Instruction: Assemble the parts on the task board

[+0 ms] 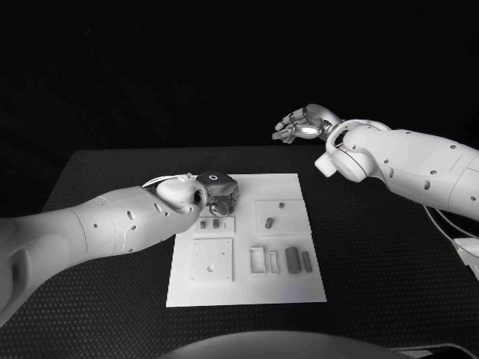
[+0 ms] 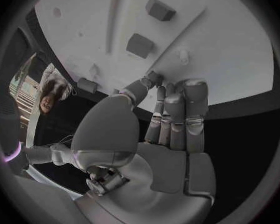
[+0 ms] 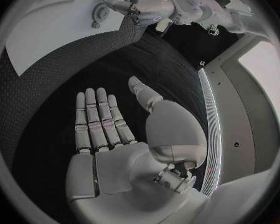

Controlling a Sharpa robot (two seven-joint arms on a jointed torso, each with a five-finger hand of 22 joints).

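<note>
The white task board is seen lying in the middle of the black worktop, and the small grey parts are spread over it: a row of upright bars near the right of the board's near half, a square plate to their left, and a few smaller pieces further back. The left robot hand is held down over the far left corner of the board, its fingers drawn together and pressed down at the board's edge, with a small grey piece seen at the thumb tip; whether that piece is actually pinched cannot be told. The right robot hand is raised well apart from the board, above the far edge of the worktop, and its fingers are stretched out flat and side by side with nothing held.
</note>
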